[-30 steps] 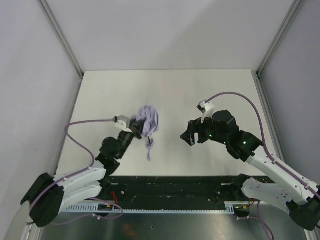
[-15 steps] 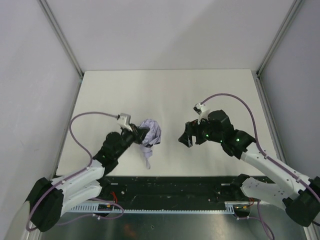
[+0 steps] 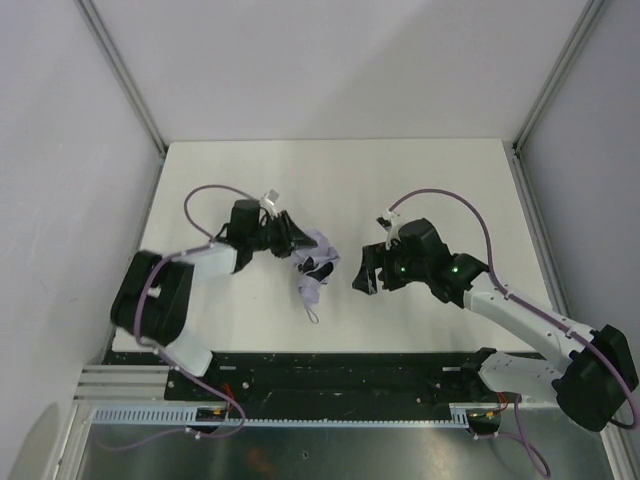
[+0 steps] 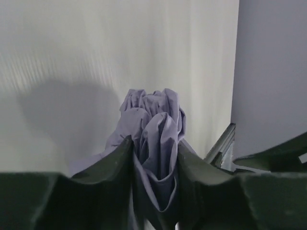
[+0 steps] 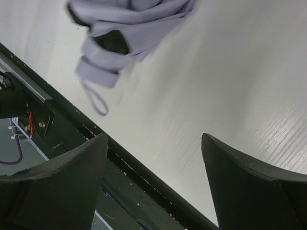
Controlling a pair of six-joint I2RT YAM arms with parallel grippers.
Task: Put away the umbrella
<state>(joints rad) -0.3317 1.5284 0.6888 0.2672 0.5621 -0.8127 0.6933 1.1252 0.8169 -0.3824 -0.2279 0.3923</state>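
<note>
Left jaws: opening, letting go of the umbrella (image 4: pixel 156 129). In the left wrist view the two dark fingers (image 4: pixel 112 165) stand on either side of a bunched fold of pale lavender fabric, which rises crumpled above them.

Right jaws: released, standing wide apart with nothing between them. In the right wrist view only bare white surface (image 5: pixel 230 72) and the dark rail (image 5: pixel 144 177) at its near edge show in the gap.

Umbrella (image 3: pixel 318 262): collapsed but not neatly wrapped, with loose, rumpled canopy. It is left of centre above the surface (image 3: pixel 400 180), in the near half. The bunched canopy is at the left jaws, and the small lavender handle (image 3: pixel 308 292) points toward the near edge, its thin wrist loop (image 3: pixel 314 315) trailing beyond. From the right wrist, the same handle (image 5: pixel 98 72) and loop (image 5: pixel 96 100) appear at upper left, apart from the right fingers (image 5: pixel 53 187). The umbrella is clear of the surface.

Left arm (image 3: pixel 165 290): folded back at the left edge, forearm running rightward to the canopy.

Right arm (image 3: pixel 500 300): extended from the near right corner, its jaws facing the umbrella, near it but not touching.

A lavender cable (image 3: pixel 205 195) arcs over the left wrist and another cable (image 3: pixel 450 195) over the right
</note>
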